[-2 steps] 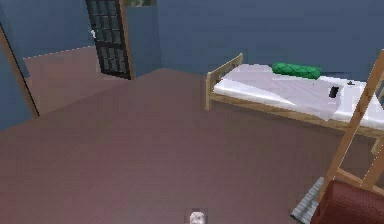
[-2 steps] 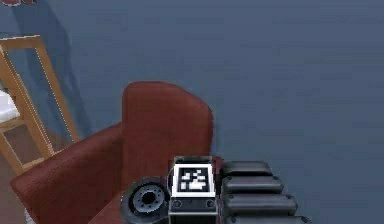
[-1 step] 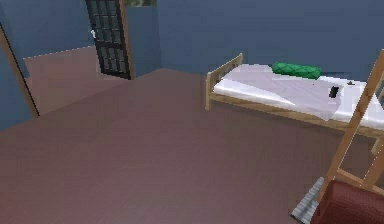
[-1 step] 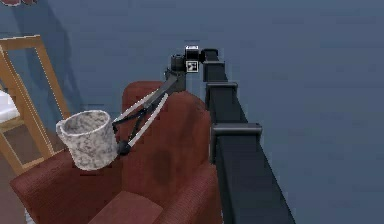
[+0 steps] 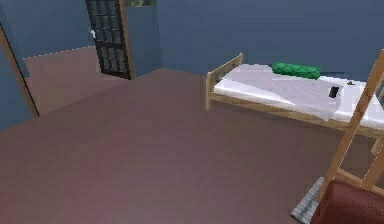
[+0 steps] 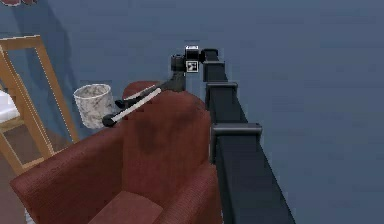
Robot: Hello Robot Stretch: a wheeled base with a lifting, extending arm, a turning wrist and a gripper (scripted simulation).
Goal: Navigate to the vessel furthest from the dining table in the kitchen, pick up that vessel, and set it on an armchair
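So, arm side view first: you've got the arm (image 6: pixel 235 130) running up from the bottom edge as a dark bar, w/ the two white squares (image 6: pixel 190 58) at its far end. Left of them is the gripper (image 6: pixel 112 119), its thin fingers slanting down-left across the top of the armchair (image 6: pixel 150 165). The fingers' state isn't readable from this render, so you can't tell it. Though the chair's back sits right behind the tips, you can tell it's carrying something. Whether the tips touch the chair or hang above it, no way to say.

The armchair is dark red and takes up the lower left and middle of that view, directly under the gripper. Just beyond its left arm a white patterned vessel is held up at the gripper's fingertips, against the blue wall (image 6: pixel 300 60). A light wooden frame (image 6: pixel 30 90) stands at the far left, near the vessel.

Fwd view: the same armchair pokes in at the bottom right corner (image 5: pixel 345 205). A bed (image 5: pixel 290 92) w/ a wooden frame and white mattress stands at mid-right. A green bundle (image 5: pixel 298 70) lies on it near the wall, and a small dark item (image 5: pixel 333 91) lies on it further right. A dark paned door (image 5: pixel 108 38) is at the back left. Brown floor (image 5: pixel 150 150) lies between you and both.
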